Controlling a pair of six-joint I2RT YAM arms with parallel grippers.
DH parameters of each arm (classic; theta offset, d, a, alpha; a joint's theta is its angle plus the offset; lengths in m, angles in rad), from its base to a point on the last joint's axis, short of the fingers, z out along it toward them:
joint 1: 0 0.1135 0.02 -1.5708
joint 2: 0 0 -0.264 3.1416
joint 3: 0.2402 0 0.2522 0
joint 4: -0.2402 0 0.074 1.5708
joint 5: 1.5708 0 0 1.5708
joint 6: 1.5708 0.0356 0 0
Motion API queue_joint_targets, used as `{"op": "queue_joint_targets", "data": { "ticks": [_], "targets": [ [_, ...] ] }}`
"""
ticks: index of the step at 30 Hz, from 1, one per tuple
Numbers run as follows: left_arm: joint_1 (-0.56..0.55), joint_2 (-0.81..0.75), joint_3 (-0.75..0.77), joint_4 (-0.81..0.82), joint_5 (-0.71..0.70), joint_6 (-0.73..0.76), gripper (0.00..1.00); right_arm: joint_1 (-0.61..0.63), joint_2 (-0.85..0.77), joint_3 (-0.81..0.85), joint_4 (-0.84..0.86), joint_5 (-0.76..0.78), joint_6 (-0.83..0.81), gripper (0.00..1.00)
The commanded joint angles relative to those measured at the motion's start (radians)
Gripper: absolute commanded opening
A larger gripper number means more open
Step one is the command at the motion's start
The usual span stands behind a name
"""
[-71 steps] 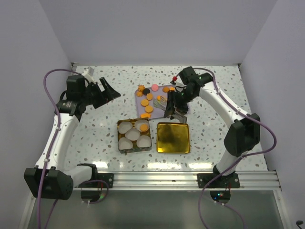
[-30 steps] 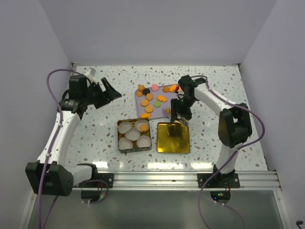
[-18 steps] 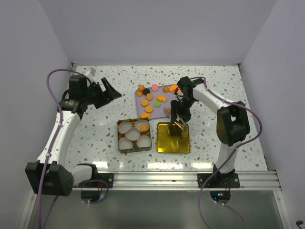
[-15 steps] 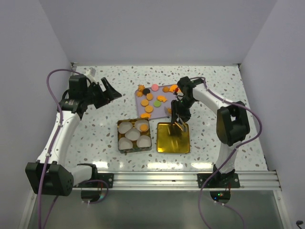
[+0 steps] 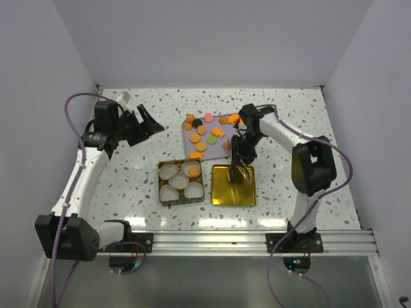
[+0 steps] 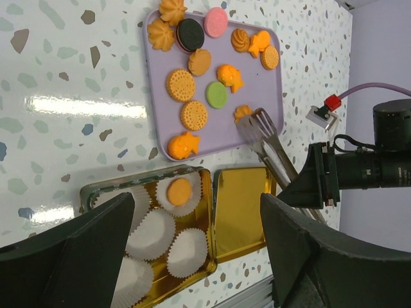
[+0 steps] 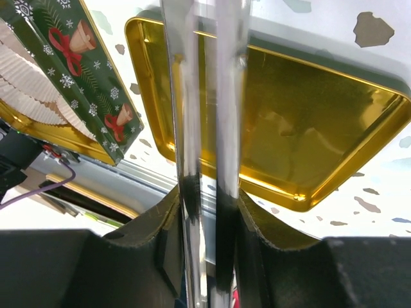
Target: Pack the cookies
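Observation:
Cookies [image 6: 181,85] lie spread over a purple tray [image 6: 151,96], mostly orange, with one pink, one green and one black; the same cookies [image 5: 201,135] show in the top view. One orange cookie [image 6: 179,191] sits in a paper cup in the tin [image 6: 96,192]. My right gripper [image 7: 207,199] is shut on metal tongs [image 7: 205,96], the two arms squeezed nearly parallel. The tongs' head [image 6: 257,123] rests by an orange cookie [image 6: 242,113] at the tray's near right corner; whether it is pinched I cannot tell. My left gripper [image 6: 199,256] hangs open and empty at the far left [image 5: 144,122].
The green Christmas tin [image 5: 181,182] holds several white paper cups [image 6: 151,234]. Its gold lid [image 5: 232,185] lies upturned just right of it, under my right gripper [image 5: 239,162]. An aluminium rail [image 5: 257,240] runs along the near edge.
My right gripper has closed further on the tongs, bringing their arms together, and has moved down towards the table. The left arm has stayed put.

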State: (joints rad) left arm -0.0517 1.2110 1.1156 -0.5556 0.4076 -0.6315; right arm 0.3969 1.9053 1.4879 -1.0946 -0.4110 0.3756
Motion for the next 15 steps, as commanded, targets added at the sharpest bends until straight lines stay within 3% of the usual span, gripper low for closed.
{"op": "queue_joint_targets", "data": {
  "ticks": [1, 11, 15],
  "targets": [
    [0.007, 0.002, 0.021, 0.042, 0.005, 0.027, 0.84, -0.001, -0.025, 0.046, -0.013, -0.023, 0.008, 0.33],
    [0.013, 0.01, 0.023, 0.037, 0.011, 0.036, 0.84, -0.007, -0.018, 0.124, -0.05, -0.021, 0.008, 0.33],
    [0.013, 0.015, 0.02, 0.042, 0.019, 0.039, 0.84, -0.007, -0.02, 0.109, -0.015, -0.067, 0.026, 0.41]
  ]
}}
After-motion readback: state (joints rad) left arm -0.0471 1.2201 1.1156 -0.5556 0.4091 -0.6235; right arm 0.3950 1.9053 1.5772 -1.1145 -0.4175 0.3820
